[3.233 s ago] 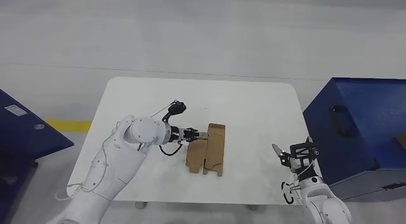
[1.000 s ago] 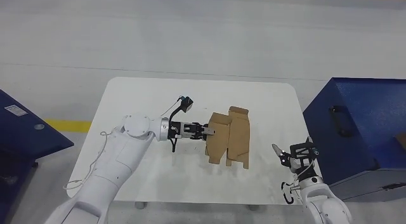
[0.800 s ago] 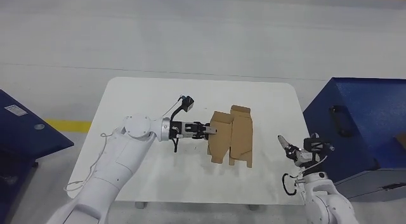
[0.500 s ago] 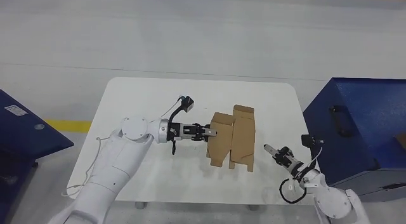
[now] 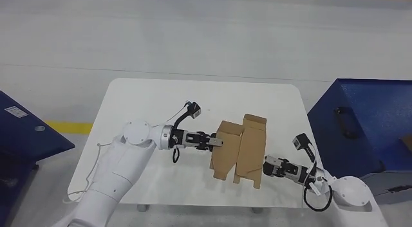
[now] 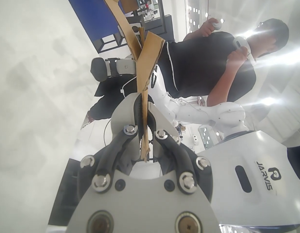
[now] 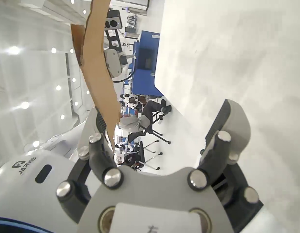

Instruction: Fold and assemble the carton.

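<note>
A white desk (image 5: pixel 161 98) stands on a pale floor (image 5: pixel 206 34). Above its middle hangs the carton (image 5: pixel 239 151), a brown blank not yet squared up (flaps loose, panels barely parted). The left gripper (image 5: pixel 217 142) is clamped on one edge. The right gripper (image 5: pixel 265 165) is spread wide at the opposite edge, one finger seemingly touching cardboard. Nearly all the folding remains.

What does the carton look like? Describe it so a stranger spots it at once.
Start at the white rounded table. Over its right half is the flattened brown cardboard carton, with the left end effector shut on one edge and the open right end effector at the other. Nothing else nearby is brown or creased.
</note>
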You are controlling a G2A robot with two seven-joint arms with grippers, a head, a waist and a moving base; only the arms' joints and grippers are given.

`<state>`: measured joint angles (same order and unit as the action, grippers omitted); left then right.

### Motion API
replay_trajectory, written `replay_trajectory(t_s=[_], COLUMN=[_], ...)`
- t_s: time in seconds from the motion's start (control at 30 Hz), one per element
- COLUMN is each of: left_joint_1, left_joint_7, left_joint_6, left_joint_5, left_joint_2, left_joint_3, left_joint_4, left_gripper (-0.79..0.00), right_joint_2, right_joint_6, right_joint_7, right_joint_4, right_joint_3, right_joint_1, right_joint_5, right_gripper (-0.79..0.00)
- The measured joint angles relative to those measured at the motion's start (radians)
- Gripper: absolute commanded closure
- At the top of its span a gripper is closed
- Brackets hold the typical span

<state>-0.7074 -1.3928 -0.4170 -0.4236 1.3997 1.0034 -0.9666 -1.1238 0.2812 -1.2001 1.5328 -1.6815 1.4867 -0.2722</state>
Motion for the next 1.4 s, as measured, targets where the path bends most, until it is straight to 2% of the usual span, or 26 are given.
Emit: replay_trajectory(t_s=[0.3, 0.4, 0.63, 0.9, 1.0, 1.1, 1.13, 1.17, 1.2, 1.3, 1.33, 1.4], left_joint_1=[-0.011, -0.006, -0.004, 0.012, 0.014, 0.010, 0.008, 0.007, 0.006, 0.008, 0.009, 0.014], left_joint_7=[-0.016, -0.001, 0.031, 0.080, 0.079, 0.065, 0.062, 0.059, 0.055, 0.056, 0.056, 0.055], left_joint_6=[0.007, 0.002, -0.012, 0.038, 0.050, 0.054, 0.055, 0.057, 0.060, 0.061, 0.061, 0.061], left_joint_5=[-0.040, -0.034, -0.053, 0.016, 0.015, 0.008, 0.007, 0.004, -0.002, -0.008, -0.008, -0.011], left_joint_2=[-0.007, -0.008, -0.020, -0.021, -0.017, -0.014, -0.014, -0.013, -0.011, -0.008, -0.007, -0.005], left_joint_3=[0.001, 0.001, 0.037, 0.010, -0.007, -0.022, -0.027, -0.031, -0.037, -0.048, -0.052, -0.059], left_joint_4=[-0.025, -0.015, 0.001, 0.017, 0.014, 0.007, 0.005, 0.004, 0.003, 0.007, 0.010, 0.016], left_gripper=[0.000, 0.000, 0.000, 0.000, 0.000, 0.000, 0.000, 0.000, 0.000, 0.000, 0.000, 0.000], right_joint_2=[0.000, 0.004, 0.013, 0.028, 0.033, 0.034, 0.034, 0.033, 0.033, 0.033, 0.033, 0.033], right_joint_6=[-0.028, -0.039, -0.052, -0.087, -0.088, -0.102, -0.111, -0.120, -0.129, -0.131, -0.129, -0.126], right_joint_7=[0.009, -0.026, -0.002, -0.239, -0.245, -0.185, -0.173, -0.169, -0.167, -0.153, -0.151, -0.149], right_joint_4=[-0.005, -0.011, -0.064, -0.112, -0.104, -0.096, -0.094, -0.093, -0.094, -0.095, -0.094, -0.092], right_joint_3=[0.080, 0.084, 0.083, 0.064, 0.052, 0.063, 0.073, 0.083, 0.093, 0.110, 0.115, 0.123], right_joint_1=[-0.049, -0.069, -0.105, -0.145, -0.146, -0.150, -0.153, -0.156, -0.162, -0.171, -0.172, -0.172], right_joint_5=[-0.032, -0.058, -0.022, -0.227, -0.238, -0.214, -0.212, -0.216, -0.224, -0.232, -0.234, -0.235], right_gripper=[-0.785, -0.785, -0.785, -0.785, -0.785, -0.785, -0.745, -0.570, -0.480, -0.311, -0.142, 0.000])
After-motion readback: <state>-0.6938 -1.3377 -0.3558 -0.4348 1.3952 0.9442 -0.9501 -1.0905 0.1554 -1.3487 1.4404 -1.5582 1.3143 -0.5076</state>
